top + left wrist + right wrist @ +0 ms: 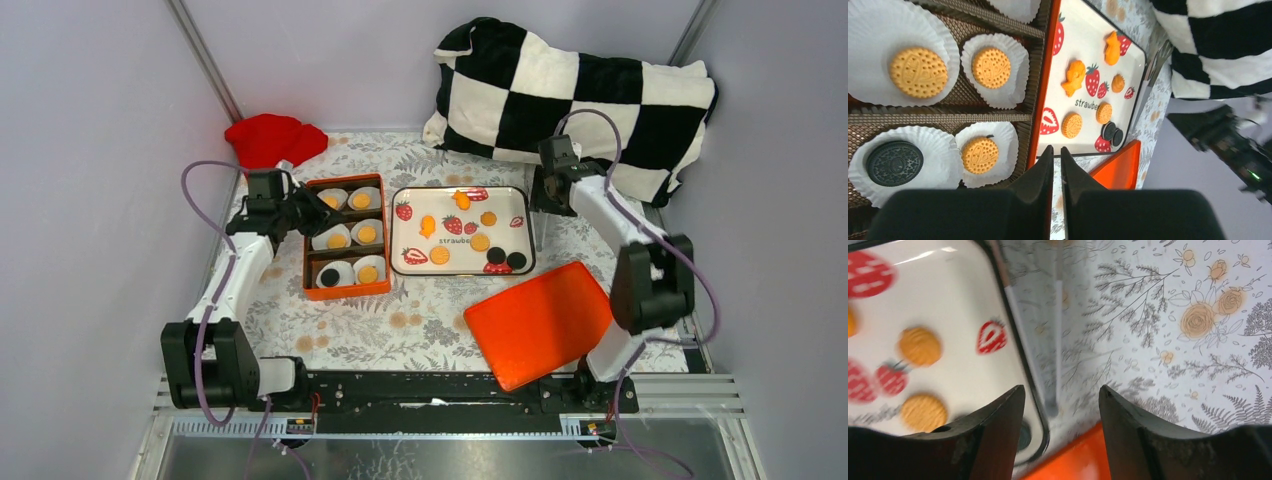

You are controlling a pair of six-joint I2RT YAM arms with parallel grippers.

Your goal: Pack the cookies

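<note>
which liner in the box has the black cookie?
The white paper liner in the box's near-left corner; it holds the only black cookie there. Every other filled liner holds an orange one.

Orange lid (pixel 540 322) leans, probably blocking the tray's (pixel 405 235) near-right approach.

The floral table (pixel 420 325) carries tray (pixel 520 197), box (pixel 345 292), lid (pixel 540 322), pillow (pixel 600 90), red cloth (pixel 270 138).
</note>
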